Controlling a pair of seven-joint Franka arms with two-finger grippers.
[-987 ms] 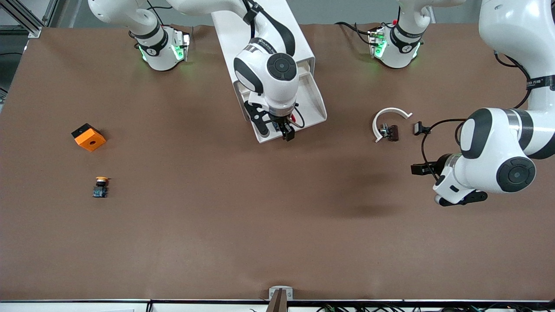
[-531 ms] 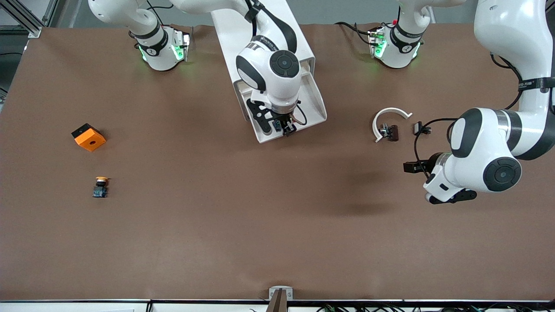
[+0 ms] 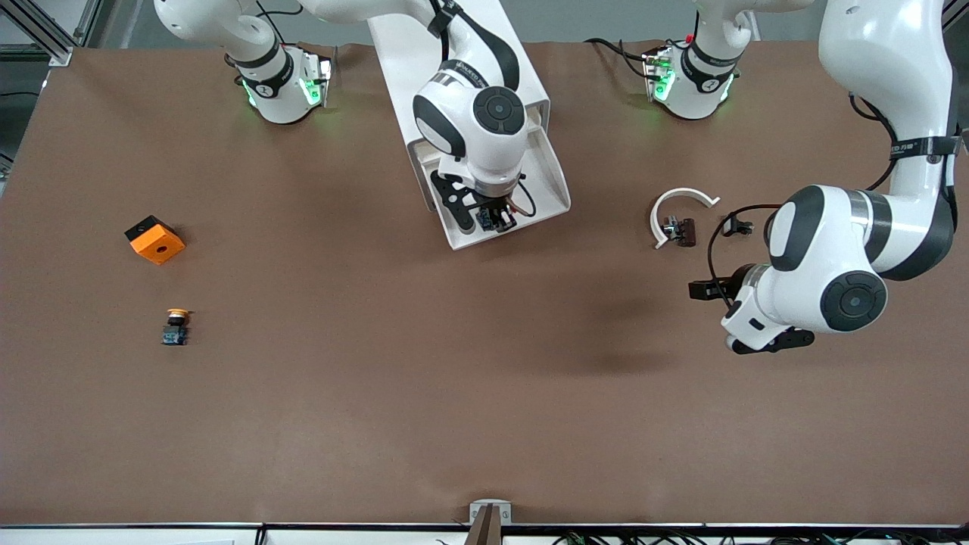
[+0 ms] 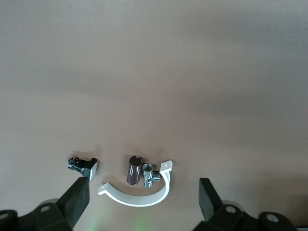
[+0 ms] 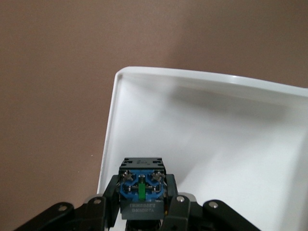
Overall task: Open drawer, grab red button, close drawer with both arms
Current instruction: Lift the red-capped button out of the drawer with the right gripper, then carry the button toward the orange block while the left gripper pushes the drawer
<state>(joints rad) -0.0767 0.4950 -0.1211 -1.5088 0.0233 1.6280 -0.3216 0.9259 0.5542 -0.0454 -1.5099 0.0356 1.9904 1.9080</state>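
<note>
Button [image 5: 142,192] is sitting clamped between the fingers [image 5: 174,195] of the right gripper [image 3: 493,219], its blue-grey base block with screw terminals facing the right wrist camera; the red cap is not showing in that view. That gripper is hanging over the drawer [image 3: 549,182], which is standing pulled out from the white cabinet [image 3: 454,45] toward the front camera, its white rim and bare floor showing just under the held part in the right wrist view. Whether the button is touching the drawer floor or lifted off it cannot be told. The right arm is reaching in from its base over the cabinet top. The left gripper [image 4: 142,204] is hovering over bare brown table [image 3: 484,393] toward the left arm's end, its fingers [image 4: 77,199] spread wide apart and gripping nothing. Below and ahead of it in the left wrist view are lying a white curved clip [image 4: 139,195], a dark brown cylinder [image 4: 134,169] touching a small metal fitting [image 4: 149,174] inside the clip's arc, and a small black-and-silver part [image 4: 83,165] just beside the clip's end. Toward the right arm's end of the table are resting an orange cube [image 3: 154,239] with a hole and, nearer the front camera than it, a yellow-capped button [image 3: 176,326], both well apart from the cabinet.
</note>
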